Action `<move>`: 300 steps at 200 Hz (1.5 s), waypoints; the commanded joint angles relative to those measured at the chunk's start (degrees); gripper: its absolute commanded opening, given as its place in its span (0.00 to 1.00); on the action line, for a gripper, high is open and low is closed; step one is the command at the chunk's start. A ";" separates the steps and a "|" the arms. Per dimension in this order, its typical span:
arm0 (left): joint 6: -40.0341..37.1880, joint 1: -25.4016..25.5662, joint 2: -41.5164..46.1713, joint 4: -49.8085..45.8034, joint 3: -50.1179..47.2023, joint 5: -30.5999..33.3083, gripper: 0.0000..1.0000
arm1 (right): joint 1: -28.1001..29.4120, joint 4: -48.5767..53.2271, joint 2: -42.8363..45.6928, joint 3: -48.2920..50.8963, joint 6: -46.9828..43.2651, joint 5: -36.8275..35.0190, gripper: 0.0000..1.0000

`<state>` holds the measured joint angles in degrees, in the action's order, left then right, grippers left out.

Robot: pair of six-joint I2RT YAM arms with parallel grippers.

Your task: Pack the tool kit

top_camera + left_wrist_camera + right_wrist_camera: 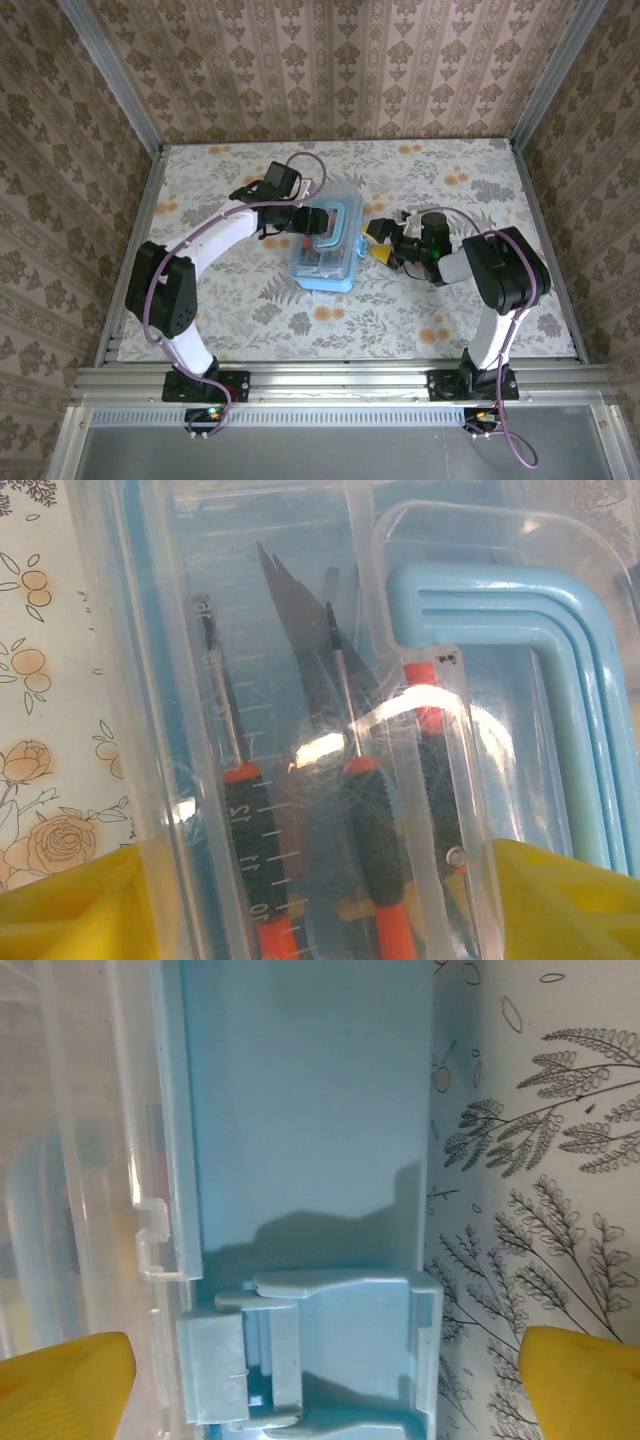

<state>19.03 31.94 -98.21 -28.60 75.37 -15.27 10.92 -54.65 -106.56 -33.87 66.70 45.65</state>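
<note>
**Wide fingers at the tool box [325, 268]**

The left gripper [318, 222] sits over the box's clear lid, its fingers [70, 905] spread wide and clasping the box. The right gripper [376, 240] faces the box's right-side latch [250, 1360], its fingers [60, 1380] fully apart and empty.

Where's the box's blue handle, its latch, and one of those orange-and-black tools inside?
blue handle [500, 600]: left wrist view, on its top bar.
latch [310, 1355]: right wrist view, on its middle.
orange-and-black tool [378, 830]: left wrist view, on its black grip.
</note>
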 commanded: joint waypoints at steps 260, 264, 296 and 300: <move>-2.62 -1.53 -2.42 -4.36 -4.36 0.41 0.57 | 1.56 -14.59 -2.94 2.05 7.83 2.78 1.00; -2.59 -1.53 -2.42 -4.33 -4.35 0.41 0.57 | 1.56 -14.60 -2.80 2.05 7.83 2.78 1.00; -2.50 -1.53 -2.07 -4.25 -4.62 0.50 0.57 | 1.56 -14.65 -3.69 1.52 8.13 2.38 1.00; -2.50 -1.53 -1.99 -4.24 -4.60 0.50 0.57 | 1.58 -15.18 -3.90 1.52 8.45 2.39 1.00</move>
<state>18.96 31.05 -97.60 -27.35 74.24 -16.78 12.32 -67.09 -109.73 -32.38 74.22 47.00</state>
